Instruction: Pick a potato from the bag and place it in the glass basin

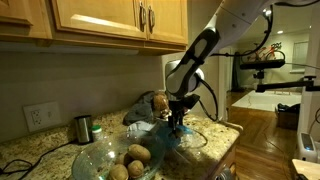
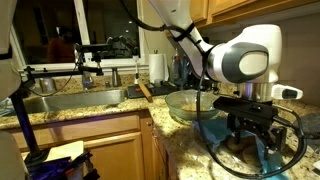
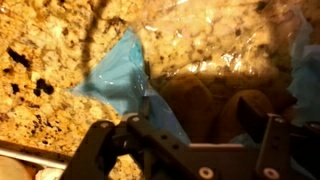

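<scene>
The light-blue plastic bag (image 3: 122,76) lies crinkled on the granite counter, and also shows in both exterior views (image 1: 190,137) (image 2: 222,130). In the wrist view two brown potatoes (image 3: 186,104) (image 3: 246,110) lie inside its opening. My gripper (image 3: 205,128) is open and low over the bag, one finger beside the potatoes and the other over the right-hand one; I cannot tell if it touches them. It shows in both exterior views (image 1: 178,122) (image 2: 250,132). The glass basin (image 1: 92,160) (image 2: 180,110) stands beside the bag and holds potatoes (image 1: 138,154).
A small silver cup (image 1: 83,127) stands by the wall outlet. Wooden cabinets (image 1: 100,20) hang above the counter. A sink (image 2: 75,100) and a paper towel roll (image 2: 157,68) lie beyond the basin. The counter edge (image 2: 150,118) is close by.
</scene>
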Available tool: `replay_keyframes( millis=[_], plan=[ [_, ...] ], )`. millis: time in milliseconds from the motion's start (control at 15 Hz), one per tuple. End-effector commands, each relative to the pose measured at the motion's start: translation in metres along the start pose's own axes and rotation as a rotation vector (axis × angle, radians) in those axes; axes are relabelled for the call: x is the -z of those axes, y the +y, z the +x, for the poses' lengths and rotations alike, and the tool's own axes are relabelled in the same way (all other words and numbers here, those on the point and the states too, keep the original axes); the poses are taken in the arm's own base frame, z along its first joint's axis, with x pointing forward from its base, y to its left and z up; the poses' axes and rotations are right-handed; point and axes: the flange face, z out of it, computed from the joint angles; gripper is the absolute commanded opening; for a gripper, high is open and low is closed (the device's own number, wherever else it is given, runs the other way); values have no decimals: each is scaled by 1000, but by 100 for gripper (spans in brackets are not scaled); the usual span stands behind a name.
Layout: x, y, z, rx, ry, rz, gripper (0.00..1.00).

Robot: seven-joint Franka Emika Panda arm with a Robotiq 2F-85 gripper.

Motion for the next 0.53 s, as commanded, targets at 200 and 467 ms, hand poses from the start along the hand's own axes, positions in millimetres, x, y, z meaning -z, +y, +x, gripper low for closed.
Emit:
replay_keyframes(
  millis=[200,467],
  plan=[
    [0,-6,3,-12,-51,-2,84],
    [-1,-9,2,-19,-74,-5,85]
  ],
)
